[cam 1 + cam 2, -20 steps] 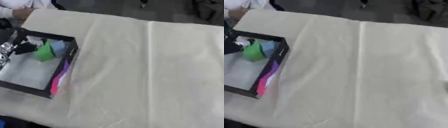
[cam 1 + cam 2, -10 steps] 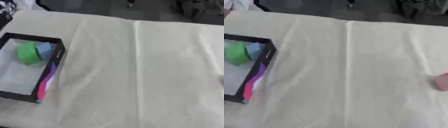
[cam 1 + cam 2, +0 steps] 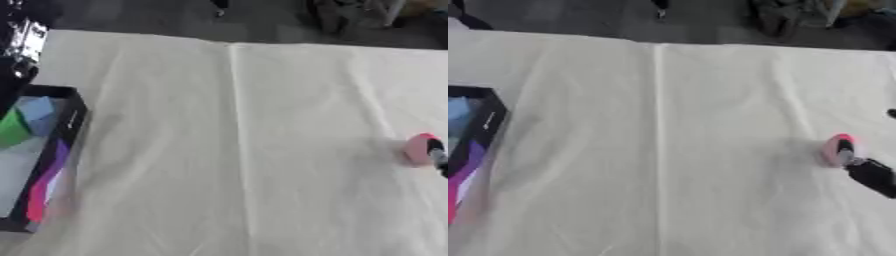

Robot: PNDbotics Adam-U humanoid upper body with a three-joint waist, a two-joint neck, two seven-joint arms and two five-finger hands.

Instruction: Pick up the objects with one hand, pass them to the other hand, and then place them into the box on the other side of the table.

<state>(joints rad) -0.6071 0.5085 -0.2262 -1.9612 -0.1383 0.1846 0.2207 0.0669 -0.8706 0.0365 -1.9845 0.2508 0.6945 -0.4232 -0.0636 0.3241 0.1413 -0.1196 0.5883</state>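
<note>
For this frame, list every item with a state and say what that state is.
box: open-topped, at the table's left edge, with things inside
green object: lying in the box
blue object: in the box, beside the green one
pink object: on the cloth at the right, not lifted
right hand: fingertip above the pink object, fingers' pose unclear
left hand: above the box's far end, pose unclear

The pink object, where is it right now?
The pink object lies on the table's right side, far from the box, with the right hand above it.
</note>
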